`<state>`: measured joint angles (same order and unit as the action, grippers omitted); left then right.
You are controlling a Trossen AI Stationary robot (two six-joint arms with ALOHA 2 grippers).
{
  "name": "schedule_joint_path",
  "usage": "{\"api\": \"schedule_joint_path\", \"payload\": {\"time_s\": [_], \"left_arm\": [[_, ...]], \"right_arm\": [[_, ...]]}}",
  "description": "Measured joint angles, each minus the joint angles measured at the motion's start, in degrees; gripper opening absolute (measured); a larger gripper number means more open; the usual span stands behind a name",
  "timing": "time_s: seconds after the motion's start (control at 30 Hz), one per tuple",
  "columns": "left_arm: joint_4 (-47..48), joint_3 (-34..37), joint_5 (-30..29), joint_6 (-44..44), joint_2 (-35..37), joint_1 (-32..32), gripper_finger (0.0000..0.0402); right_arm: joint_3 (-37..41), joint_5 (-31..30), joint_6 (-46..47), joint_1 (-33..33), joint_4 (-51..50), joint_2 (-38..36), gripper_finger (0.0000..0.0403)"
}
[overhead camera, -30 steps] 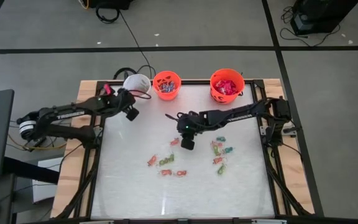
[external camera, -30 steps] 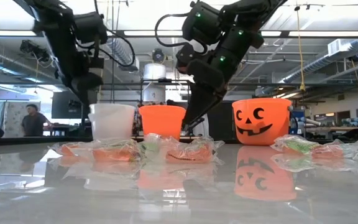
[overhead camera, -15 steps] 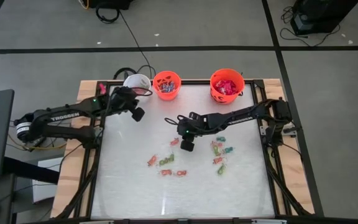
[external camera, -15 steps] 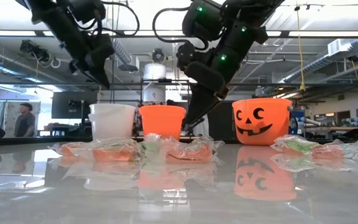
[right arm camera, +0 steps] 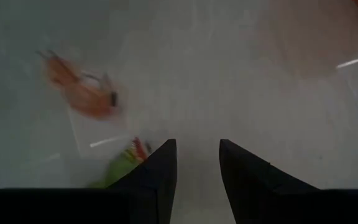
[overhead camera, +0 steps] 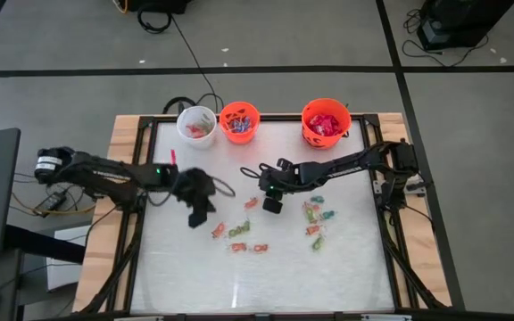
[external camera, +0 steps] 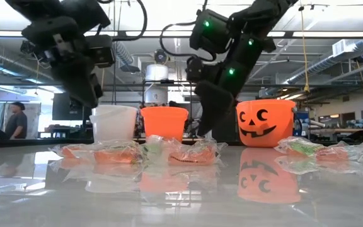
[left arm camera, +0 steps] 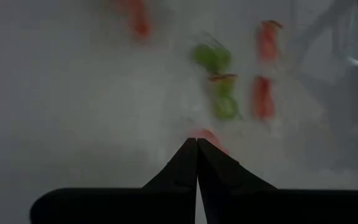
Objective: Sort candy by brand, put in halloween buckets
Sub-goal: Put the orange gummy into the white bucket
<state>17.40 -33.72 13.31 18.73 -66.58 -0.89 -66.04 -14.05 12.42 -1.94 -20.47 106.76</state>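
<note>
Three buckets stand along the far edge: a white one [overhead camera: 196, 122], a small orange one [overhead camera: 239, 120] and a larger orange jack-o'-lantern one [overhead camera: 326, 119] [external camera: 265, 123] with red packets inside. Small orange and green wrapped candies [overhead camera: 237, 231] [overhead camera: 315, 221] lie scattered mid-table. My left gripper [overhead camera: 196, 214] [left arm camera: 196, 142] is shut and hangs above the table, just left of the candy cluster, with an orange piece [left arm camera: 209, 135] right beyond its tips. My right gripper [overhead camera: 272, 206] [right arm camera: 196, 148] is open and points down beside an orange candy [right arm camera: 82, 88] and a green one [right arm camera: 124, 167].
The table is a pale glossy sheet in a wooden frame [overhead camera: 123, 134]. The nearest strip of the table holds no objects. Cables run off the far edge behind the white bucket. A person [external camera: 16, 120] stands far back in the room.
My left gripper has swung away from the white bucket at the far edge, toward the near edge and right, and now hangs beside the candy cluster. The white bucket, covered by that arm before, now shows. My right gripper has shifted slightly to the right.
</note>
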Motion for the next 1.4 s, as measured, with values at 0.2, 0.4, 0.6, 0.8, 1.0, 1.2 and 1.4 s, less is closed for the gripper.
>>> {"api": "schedule_joint_path", "payload": {"time_s": [0.2, 0.4, 0.6, 0.8, 1.0, 1.2, 1.4], "left_arm": [[-5.3, 0.3, -5.0, 2.6, -5.1, 8.2, 0.0020], [-12.1, 0.3, -5.4, 2.8, -12.5, 11.3, 0.0066], [-14.7, 0.2, -6.0, 3.9, -17.8, 11.2, 0.0154], [-13.6, -0.1, -9.6, 3.9, -20.5, 11.0, 0.0174], [-11.9, 0.0, -15.0, 2.5, -20.1, 11.0, 0.0082], [-9.0, -1.2, -14.1, 1.0, -17.3, 8.5, 0.0016], [2.6, -4.5, -19.0, -4.0, -7.1, -0.1, 0.0033]], "right_arm": [[1.9, 0.2, 0.1, -1.8, 2.9, 0.0, 0.0132], [1.9, 0.2, -0.4, -2.4, 4.4, 0.0, 0.0132], [1.9, 0.2, -1.4, -2.4, 4.9, 0.0, 0.0132], [1.9, 0.2, -2.1, -2.4, 5.2, 0.0, 0.0132], [1.9, 0.2, -2.1, -2.4, 5.4, 0.0, 0.0132], [1.9, 0.2, -2.1, -2.4, 5.4, 0.0, 0.0132], [1.9, 0.5, -1.6, -2.3, 6.2, 0.0, 0.0132]]}}
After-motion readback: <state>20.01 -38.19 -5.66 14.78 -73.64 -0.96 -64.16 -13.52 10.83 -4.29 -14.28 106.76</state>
